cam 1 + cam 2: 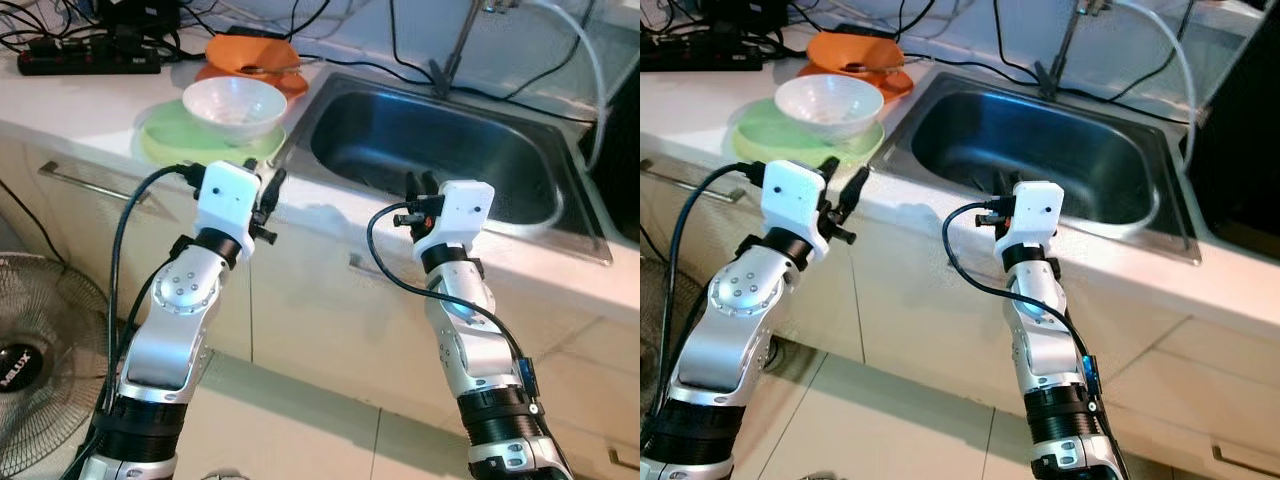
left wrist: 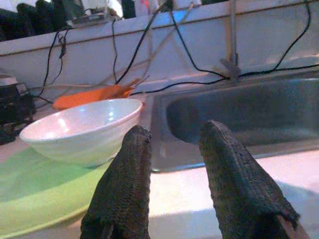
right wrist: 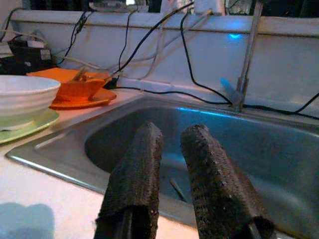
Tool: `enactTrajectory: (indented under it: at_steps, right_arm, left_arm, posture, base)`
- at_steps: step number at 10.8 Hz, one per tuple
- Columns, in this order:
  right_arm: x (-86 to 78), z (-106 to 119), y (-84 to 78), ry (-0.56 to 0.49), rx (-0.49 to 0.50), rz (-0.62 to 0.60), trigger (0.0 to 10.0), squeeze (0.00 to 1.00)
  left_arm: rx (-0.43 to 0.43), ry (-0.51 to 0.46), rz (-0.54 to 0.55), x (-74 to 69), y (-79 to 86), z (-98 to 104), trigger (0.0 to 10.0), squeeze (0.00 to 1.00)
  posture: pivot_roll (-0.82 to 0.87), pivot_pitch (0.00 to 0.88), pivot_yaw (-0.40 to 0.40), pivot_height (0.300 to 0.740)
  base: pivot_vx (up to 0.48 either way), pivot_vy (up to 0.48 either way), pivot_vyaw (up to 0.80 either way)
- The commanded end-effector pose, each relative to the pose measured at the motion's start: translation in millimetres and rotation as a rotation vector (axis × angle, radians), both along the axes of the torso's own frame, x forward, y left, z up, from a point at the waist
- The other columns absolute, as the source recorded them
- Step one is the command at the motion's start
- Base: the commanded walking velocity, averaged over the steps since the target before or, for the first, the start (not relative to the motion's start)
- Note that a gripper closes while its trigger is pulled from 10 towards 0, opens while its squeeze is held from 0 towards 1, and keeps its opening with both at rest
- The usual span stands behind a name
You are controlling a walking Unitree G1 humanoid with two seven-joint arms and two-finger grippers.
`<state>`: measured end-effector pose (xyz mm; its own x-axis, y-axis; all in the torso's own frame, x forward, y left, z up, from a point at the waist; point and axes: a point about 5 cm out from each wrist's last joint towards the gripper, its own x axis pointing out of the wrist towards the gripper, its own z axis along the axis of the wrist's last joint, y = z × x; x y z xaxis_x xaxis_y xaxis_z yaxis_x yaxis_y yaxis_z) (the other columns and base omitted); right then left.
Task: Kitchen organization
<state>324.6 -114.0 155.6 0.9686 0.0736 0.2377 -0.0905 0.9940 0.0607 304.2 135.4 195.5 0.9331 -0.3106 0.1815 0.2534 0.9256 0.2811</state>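
Left hand (image 1: 268,190): it is hovering at the tabletop's front edge, fingers (image 2: 122,184) parted and gripping nothing, aiming toward the back wall.
Bowl (image 1: 234,106): it is sitting upright on the green plate (image 1: 165,140), just ahead of the left hand and a little to its outer side, near but not touching. Being round, it offers no long axis, so I judge the rim is the part to take.
Orange dishes (image 1: 250,55): an orange bowl on an orange plate is standing beyond the white bowl, further from the left hand, with something thin lying in it that I cannot name.
Nearer arm: the left hand is much the closer to both stacks; the right hand would be reaching across the sink. I judge the next reach belongs to the left.
Right hand (image 1: 419,186): it is poised over the sink's front rim, fingers (image 3: 134,174) slightly apart and empty, pointing level over the basin.
Sink (image 1: 560,215): the steel basin is lying just ahead of and below the right hand, with a small dark thing on its floor, too dim to identify.
Tabletop (image 1: 80,100): pale and smooth, it is carrying the dishes beside the sink.
Room: black cables are trailing along the back wall, a power strip (image 1: 90,60) is lying far beyond the left hand, and a fan (image 1: 40,360) is standing on the floor below it.
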Motion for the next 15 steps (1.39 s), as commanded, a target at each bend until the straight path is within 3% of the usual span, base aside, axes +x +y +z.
enactTrajectory:
  at_steps: [1,8,15]
  right_arm:
    - [0.1,-1.0,-5.5,0.01,0.004,-0.02,10.0,0.0]
    - [-0.3,-3.0,-2.1,0.017,0.015,-0.02,10.0,0.0]
    - [-1.3,-4.9,-1.5,0.022,0.018,-0.021,10.0,0.0]
  left_arm:
    - [0.006,-0.009,-0.002,2.3,-2.7,2.2,10.0,0.0]
    - [0.014,-0.016,-0.009,3.4,-2.2,4.5,10.0,0.0]
    - [0.014,-0.024,-0.021,4.3,-5.3,6.0,10.0,0.0]
  posture:
    - [0.08,0.035,-0.112,0.719]
    - [0.08,0.037,-0.1,0.719]
    - [0.08,0.042,-0.094,0.719]
  base:
    - [0.349,0.0,0.0]
    - [0.35,0.0,0.0]
    - [0.48,0.0,0.0]
